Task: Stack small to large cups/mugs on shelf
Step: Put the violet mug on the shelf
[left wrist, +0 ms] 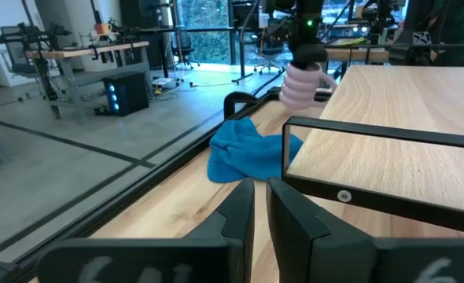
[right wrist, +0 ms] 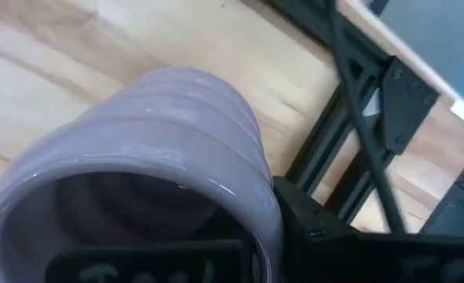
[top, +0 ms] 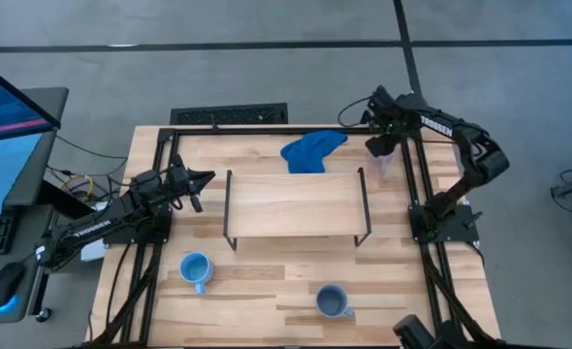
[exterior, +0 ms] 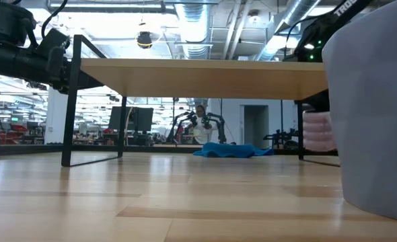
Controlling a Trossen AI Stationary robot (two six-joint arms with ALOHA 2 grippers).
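Observation:
The wooden shelf (top: pixel 296 206) stands on its black wire legs mid-table. The sky blue mug (top: pixel 196 269) and the grey-blue mug (top: pixel 332 301) stand on the table in front of it. The grey-blue mug also fills the right of the low view (exterior: pixel 377 107). My right gripper (top: pixel 383 147) is beyond the shelf's far right corner, shut on the ribbed lilac mug (right wrist: pixel 161 157). This mug also shows in the left wrist view (left wrist: pixel 303 82). My left gripper (top: pixel 201 179) is shut and empty at the shelf's left end. My right gripper holds the lilac mug by its rim wall (right wrist: pixel 255 212), one finger inside the mouth (right wrist: pixel 138 255) and one outside (right wrist: pixel 326 228). It comes at the mug from above. I cannot tell whether the mug's base is on the table.
A bright blue cloth (top: pixel 310 152) lies crumpled on the table behind the shelf, left of the lilac mug. A black frame rail (top: pixel 267 128) runs along the table's far edge. A monitor, keyboard and mouse sit off the table to the left.

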